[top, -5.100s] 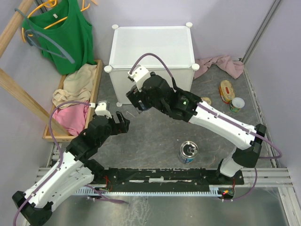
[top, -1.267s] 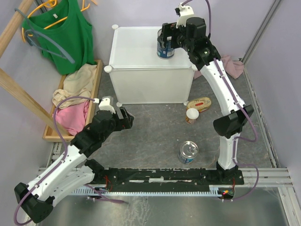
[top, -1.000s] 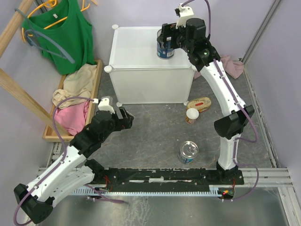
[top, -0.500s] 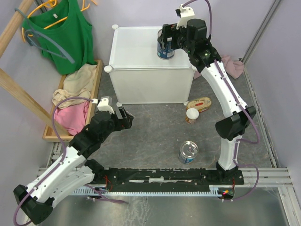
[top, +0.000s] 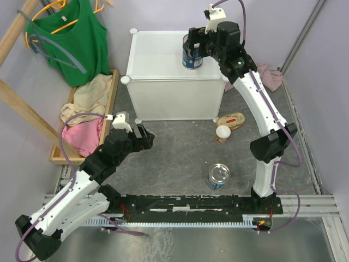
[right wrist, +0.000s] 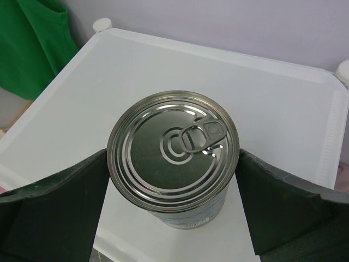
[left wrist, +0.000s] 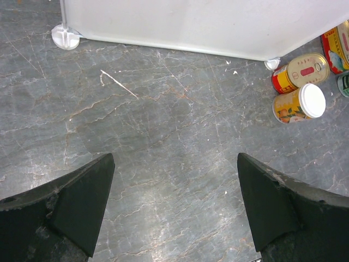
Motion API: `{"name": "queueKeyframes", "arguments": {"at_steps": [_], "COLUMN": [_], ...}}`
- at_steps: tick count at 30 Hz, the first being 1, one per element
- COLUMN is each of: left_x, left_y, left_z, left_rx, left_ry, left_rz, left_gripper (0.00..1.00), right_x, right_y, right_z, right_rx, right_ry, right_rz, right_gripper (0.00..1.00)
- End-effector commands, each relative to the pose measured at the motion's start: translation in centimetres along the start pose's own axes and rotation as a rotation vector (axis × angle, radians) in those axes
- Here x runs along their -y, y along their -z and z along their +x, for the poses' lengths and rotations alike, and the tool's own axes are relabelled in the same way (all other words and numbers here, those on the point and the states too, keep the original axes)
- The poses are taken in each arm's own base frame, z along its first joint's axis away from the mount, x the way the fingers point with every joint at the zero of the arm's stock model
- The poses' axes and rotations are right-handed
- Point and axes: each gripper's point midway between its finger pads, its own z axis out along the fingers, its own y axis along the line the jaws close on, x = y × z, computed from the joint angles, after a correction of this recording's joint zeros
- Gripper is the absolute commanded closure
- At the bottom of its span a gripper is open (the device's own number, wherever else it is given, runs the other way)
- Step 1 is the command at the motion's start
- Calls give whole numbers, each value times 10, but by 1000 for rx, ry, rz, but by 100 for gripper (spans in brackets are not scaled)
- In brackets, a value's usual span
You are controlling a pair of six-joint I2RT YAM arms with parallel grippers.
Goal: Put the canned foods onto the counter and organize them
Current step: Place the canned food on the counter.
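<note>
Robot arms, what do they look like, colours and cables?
The left arm and right arm have white shells with black joints and wrists. A purple cable loops along each. The gripper fingers are matte black wedges.

Counter top lies bare left of the tall can. Open floor before the left gripper; white-topped can and oval tin crowd its right.

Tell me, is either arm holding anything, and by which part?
The right gripper is open around the tall can, not holding it; the left gripper holds nothing.
</note>
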Motion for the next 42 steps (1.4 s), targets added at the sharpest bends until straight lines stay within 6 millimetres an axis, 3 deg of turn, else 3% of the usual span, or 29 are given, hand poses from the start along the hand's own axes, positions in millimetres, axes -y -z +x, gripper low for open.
{"name": "queueKeyframes", "arguments": {"at_steps": [1,28,36,38,42], "left_x": [12,14,22,24,28], "left_y": [4,1,3,5,10], "left_z": [-17,-25,-43,-51,-67], "left_rx": [54,72,111,128,167], "left_ry": [55,52,40,37,30], "left_rz": [33,18,28,28,30], "left_gripper": [1,1,1,1,1], "right_x": [-19,-8,15,20,33], "right_y": [34,44,81,88,102], "right_z": [-83,-83,-88,-83,-74], "right_rx": [234,243,311,302,288], "right_ry": [1,128,117,115,110], "right_rz": [-57,44,169,200,260], "right_gripper": [1,1,0,7,32]}}
